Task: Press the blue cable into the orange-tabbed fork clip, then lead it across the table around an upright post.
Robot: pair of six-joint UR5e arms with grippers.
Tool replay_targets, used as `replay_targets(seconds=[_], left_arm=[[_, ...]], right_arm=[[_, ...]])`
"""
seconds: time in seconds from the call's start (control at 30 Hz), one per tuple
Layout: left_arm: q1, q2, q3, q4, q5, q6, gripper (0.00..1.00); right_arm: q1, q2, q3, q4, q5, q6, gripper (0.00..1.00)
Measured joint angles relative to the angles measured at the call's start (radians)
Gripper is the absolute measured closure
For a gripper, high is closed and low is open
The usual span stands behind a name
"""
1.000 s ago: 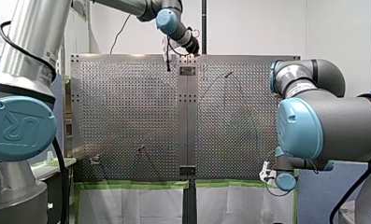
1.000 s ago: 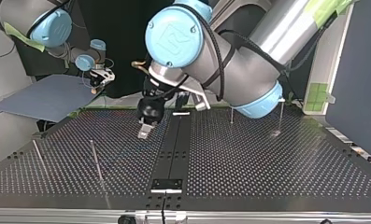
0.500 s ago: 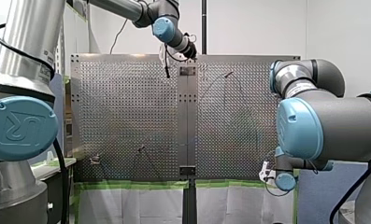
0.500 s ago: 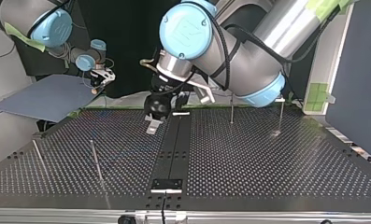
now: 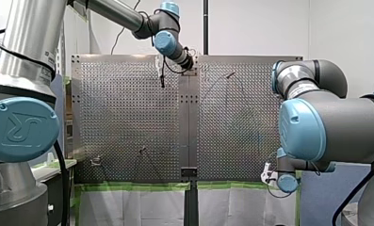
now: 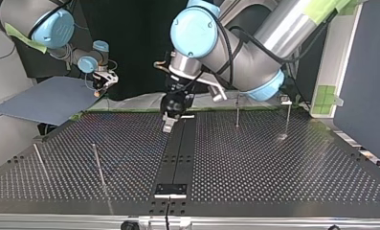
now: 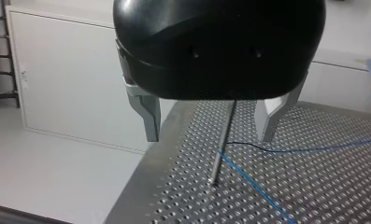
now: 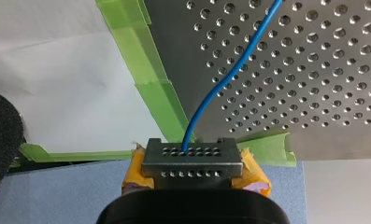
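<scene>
Where the blue cable [image 7: 253, 184] bends against an upright post [image 7: 223, 140], touching it well above its foot, my left gripper [image 7: 210, 137] hangs over that post with its fingers spread, holding nothing. Well apart from the post, my right gripper [image 8: 191, 161] pinches the one cable between yellow pads [image 8: 255, 175]. The top view shows four upright posts on the perforated table [image 6: 273, 167].

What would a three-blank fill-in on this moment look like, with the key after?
The cable clamped in my right gripper is ____ in colour.
My left gripper is ____, with a post standing ahead between its fingers.
The tape along the edge of the table is ____.
Missing words: blue; open; green.
</scene>
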State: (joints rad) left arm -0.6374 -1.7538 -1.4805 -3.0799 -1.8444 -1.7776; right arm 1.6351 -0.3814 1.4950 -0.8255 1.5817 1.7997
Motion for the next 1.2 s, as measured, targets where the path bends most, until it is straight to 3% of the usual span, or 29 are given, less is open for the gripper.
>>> replay_targets(seconds=[0.33,1.2], left_arm=[[0.003,0.000,-0.090,0.090,-0.002,0.032,0.00],[0.028,0.000,-0.316,0.316,0.005,0.033,0.00]], right_arm=[[0.001,0.000,0.000,0.001,0.000,0.000,1.00],[0.002,0.000,0.000,0.001,0.000,0.001,1.00]])
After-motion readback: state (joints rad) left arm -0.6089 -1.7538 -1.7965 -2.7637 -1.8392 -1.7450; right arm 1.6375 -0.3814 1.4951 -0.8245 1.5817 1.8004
